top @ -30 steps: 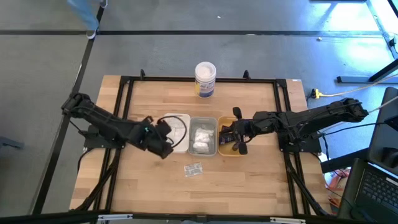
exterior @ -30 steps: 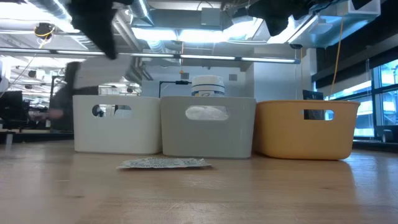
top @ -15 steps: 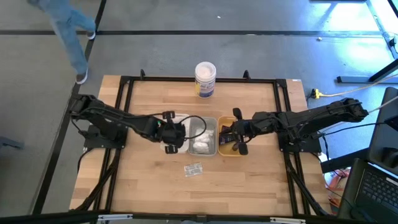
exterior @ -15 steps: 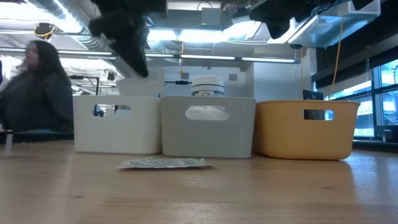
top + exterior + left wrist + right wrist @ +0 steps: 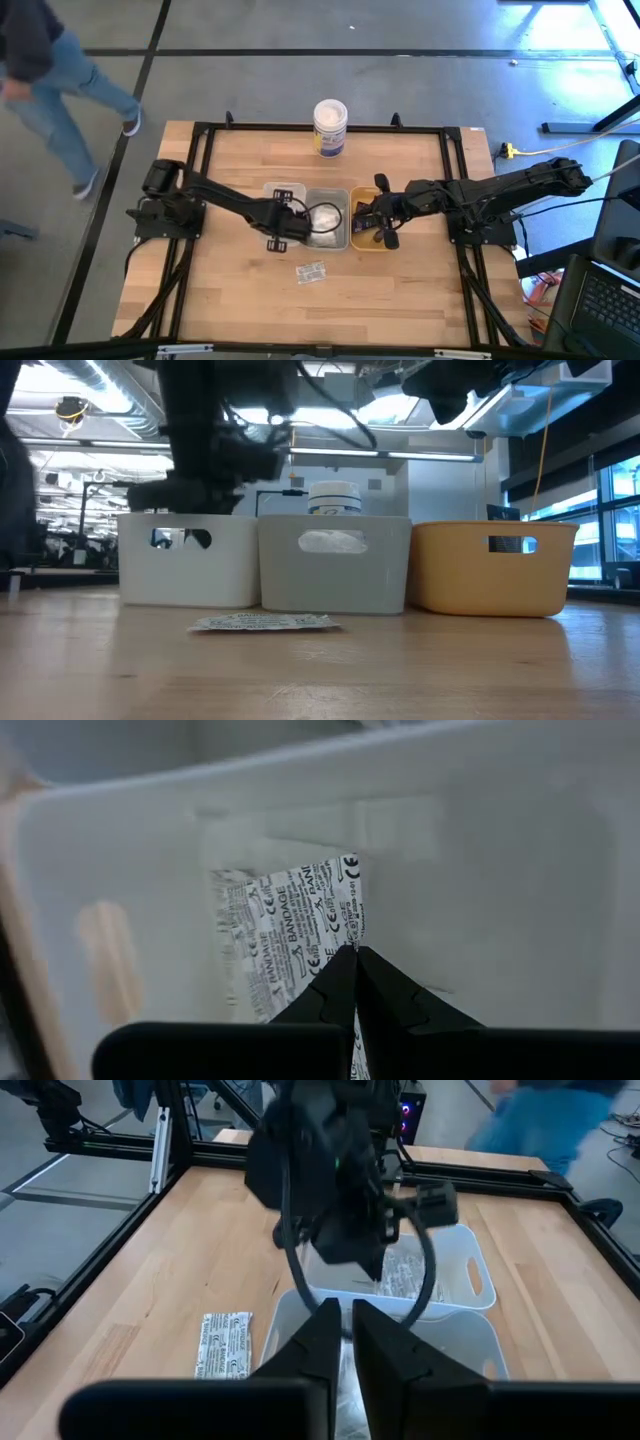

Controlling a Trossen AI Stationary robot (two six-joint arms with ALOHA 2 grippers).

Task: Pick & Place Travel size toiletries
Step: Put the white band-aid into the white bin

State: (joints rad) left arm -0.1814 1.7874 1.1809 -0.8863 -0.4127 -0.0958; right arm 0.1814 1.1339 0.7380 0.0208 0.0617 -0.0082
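Observation:
My left gripper [image 5: 355, 952] reaches down into the white tray [image 5: 283, 188] and is shut on a flat printed sachet [image 5: 285, 930]; the right wrist view shows them too, the gripper [image 5: 376, 1278] and the sachet [image 5: 405, 1275]. A second printed sachet [image 5: 311, 271] lies flat on the wood in front of the trays. White wrapped bundles [image 5: 326, 222] fill the grey tray [image 5: 327, 193]. My right gripper [image 5: 358, 213] hangs still above the orange tray's [image 5: 362, 243] left end, fingers [image 5: 320, 1330] all but closed with nothing between them. My left gripper pinches the sachet between its two fingers at one long edge [image 5: 338, 935]. The fingers slant steeply down from above, inside the white tray. The sachet sticks out past the fingertips toward the tray's wall; whether it touches the tray's floor I cannot tell.
A tall white tub with a blue label [image 5: 330, 125] stands at the far edge behind the trays. Black frame rails [image 5: 200, 180] border the tabletop. A person [image 5: 45, 90] walks on the floor beyond the far left corner. Bare wood lies along the near side.
My left gripper has swung from the table left of the white tray toward the right and down into that tray, rolling its wrist on the way and staying shut. A person has walked past behind the far left corner.

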